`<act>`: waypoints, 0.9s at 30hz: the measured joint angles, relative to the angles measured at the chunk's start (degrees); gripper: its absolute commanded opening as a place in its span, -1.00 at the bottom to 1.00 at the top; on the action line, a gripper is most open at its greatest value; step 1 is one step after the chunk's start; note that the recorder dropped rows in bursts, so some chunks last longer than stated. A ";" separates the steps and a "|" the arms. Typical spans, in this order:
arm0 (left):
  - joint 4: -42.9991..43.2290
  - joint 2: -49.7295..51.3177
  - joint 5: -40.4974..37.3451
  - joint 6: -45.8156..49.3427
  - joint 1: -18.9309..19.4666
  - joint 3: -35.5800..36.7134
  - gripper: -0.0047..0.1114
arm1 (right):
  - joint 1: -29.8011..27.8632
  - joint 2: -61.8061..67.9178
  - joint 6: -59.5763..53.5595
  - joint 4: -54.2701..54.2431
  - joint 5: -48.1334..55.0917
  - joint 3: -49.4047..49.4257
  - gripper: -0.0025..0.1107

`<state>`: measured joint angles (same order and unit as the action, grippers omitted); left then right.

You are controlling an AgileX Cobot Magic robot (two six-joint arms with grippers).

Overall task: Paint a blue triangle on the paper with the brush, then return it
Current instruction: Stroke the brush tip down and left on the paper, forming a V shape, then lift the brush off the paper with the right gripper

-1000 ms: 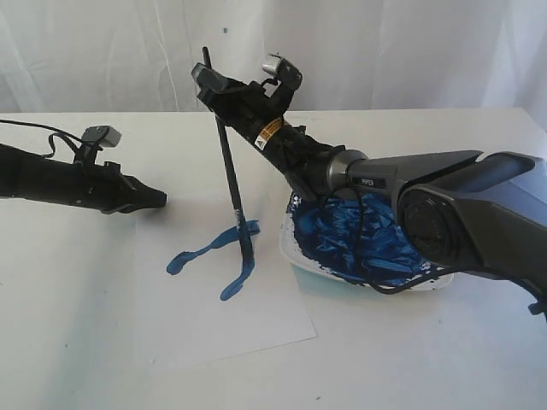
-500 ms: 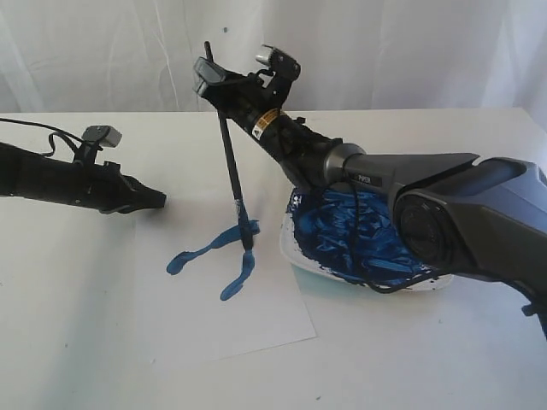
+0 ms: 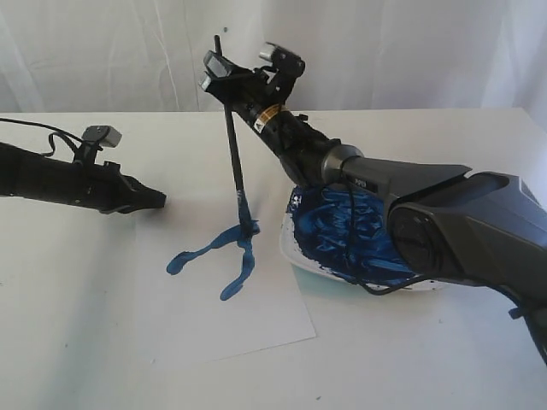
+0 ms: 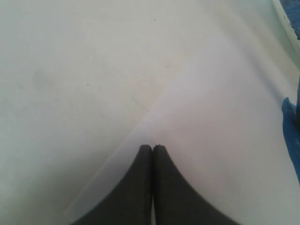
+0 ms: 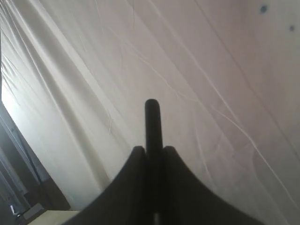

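My right gripper [image 3: 219, 77] is shut on the upper handle of the brush [image 3: 237, 162], which stands nearly upright. Its tip touches the paper [image 3: 222, 320] where two thick strokes of the unfinished blue triangle [image 3: 224, 252] meet; one runs left, the other toward the near edge. In the right wrist view the black brush handle [image 5: 152, 119] sticks out between the shut fingers of the right gripper [image 5: 152, 149]. My left gripper [image 3: 159, 201] is shut with nothing in it, low at the paper's left edge. In the left wrist view the left gripper [image 4: 153, 147] lies over the paper [image 4: 225, 140].
A white dish [image 3: 301, 260] smeared with blue paint lies right of the paper, under my right arm. Its rim [image 4: 285, 18] and a blue stroke [image 4: 291, 122] show at the edge of the left wrist view. A white curtain [image 3: 385, 51] hangs behind the table.
The brush tip has slid along the near stroke away from the front edge, up to where the two strokes meet. The right gripper shifted right and stood the brush straighter. The left arm stayed still.
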<state>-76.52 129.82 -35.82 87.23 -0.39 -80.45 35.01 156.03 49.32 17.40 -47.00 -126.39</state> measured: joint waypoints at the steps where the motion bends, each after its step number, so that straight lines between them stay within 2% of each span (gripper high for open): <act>1: 0.00 0.00 0.00 0.00 0.00 0.00 -0.92 | -0.25 0.00 -0.26 0.00 0.24 -0.63 -0.96; 6: 0.00 0.00 0.00 0.00 0.00 0.00 -0.92 | -1.39 0.10 -0.51 0.00 -0.02 -1.85 -0.96; 11: 0.14 0.00 0.00 0.00 0.00 -0.10 -0.92 | -1.61 0.10 1.76 2.93 -4.94 -1.88 -0.96; 17: 0.24 0.00 0.00 0.00 0.00 -0.10 -0.92 | -1.61 -1.93 13.72 13.83 -8.16 -1.98 -0.96; 24: 0.48 0.00 0.00 0.00 0.00 -0.10 -0.92 | -0.73 -3.23 22.40 15.78 -19.02 -1.98 -0.96; 27: 0.48 0.00 0.00 0.00 0.00 -0.10 -0.92 | 1.38 -3.23 27.54 16.77 -21.71 -1.98 -0.96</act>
<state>-76.04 129.82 -35.82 87.23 -0.39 -80.55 36.39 152.80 76.86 34.17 -68.71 -128.37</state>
